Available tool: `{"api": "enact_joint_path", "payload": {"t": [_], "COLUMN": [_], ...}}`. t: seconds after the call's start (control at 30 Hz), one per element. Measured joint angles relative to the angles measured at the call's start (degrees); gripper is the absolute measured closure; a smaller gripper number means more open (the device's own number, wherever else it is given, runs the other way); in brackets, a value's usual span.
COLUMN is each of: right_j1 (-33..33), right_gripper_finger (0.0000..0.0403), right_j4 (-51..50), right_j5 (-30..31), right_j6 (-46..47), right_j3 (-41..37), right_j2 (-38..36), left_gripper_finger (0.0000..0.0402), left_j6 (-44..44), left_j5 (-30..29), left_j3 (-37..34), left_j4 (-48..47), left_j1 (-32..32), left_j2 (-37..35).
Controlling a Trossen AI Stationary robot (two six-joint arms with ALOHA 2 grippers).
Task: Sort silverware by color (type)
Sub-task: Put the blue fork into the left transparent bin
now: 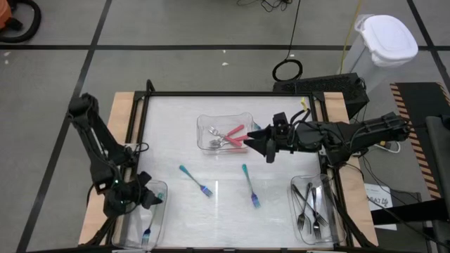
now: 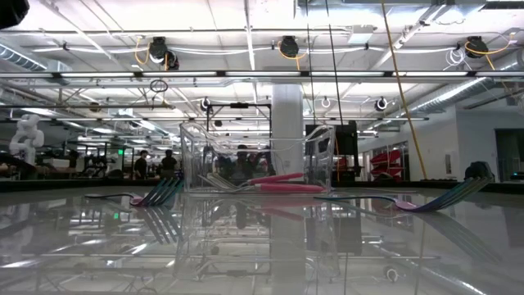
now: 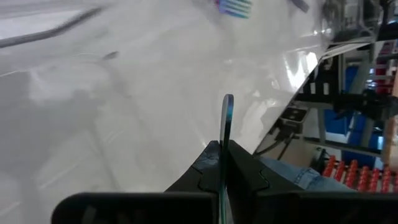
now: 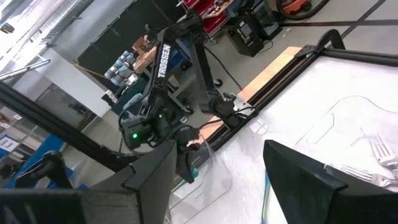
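A glossy white tabletop [image 1: 183,204] framed by dark rails and pale wooden side strips sits on a grey tiled floor; the low view looks across it into a long workshop hall with strip lights.

Nearest the front edge, the left gripper [image 1: 150,198] hangs over a clear rectangular plastic tray [image 1: 157,219] at the front-left corner, its fingers [image 3: 244,168] clamped on a slim teal-handled utensil [image 3: 227,124], seen edge-on in the left wrist view. At the front-right corner a second clear tray [image 1: 315,208] holds dark grey metal forks [image 1: 310,211].

The middle of the table is open, with only two teal-handled forks [image 1: 196,180] [image 1: 250,187] lying well apart.

Farther back, a clear tray [image 1: 225,133] holds pink-handled utensils [image 1: 234,136]; the right gripper [image 1: 260,143] hovers just beside it, jaws spread and empty.

The low view shows neither arm, and the corner trays are cut from it. How many pieces lie in the far tray is hard to make out.
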Motion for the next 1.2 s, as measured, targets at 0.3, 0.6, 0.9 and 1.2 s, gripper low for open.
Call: {"api": "enact_joint_path", "payload": {"t": [0.3,0.6,0.9,1.2], "right_j1": [-1.51,-2.75,-3.69,-3.69], "right_gripper_finger": [0.0167,0.0167,0.0167,0.0167], "right_j4": [0.16,0.26,0.28,0.28], "right_j5": [0.02,-0.04,-0.10,-0.11], "right_j6": [0.24,0.36,0.37,0.37], "right_j3": [0.00,0.00,0.00,0.00], "right_j2": [0.00,0.00,0.00,0.00], "left_gripper_finger": [0.0391,0.0391,0.0391,0.0391], "left_j6": [-1.05,-1.36,-0.62,0.09], "left_j5": [1.72,1.88,2.99,3.22], "left_j3": [0.00,0.00,0.00,0.00], "left_j4": [0.39,-2.59,-7.32,-8.62], "left_j1": [0.00,2.29,9.36,15.35], "left_j2": [2.82,2.80,2.80,2.78]}}
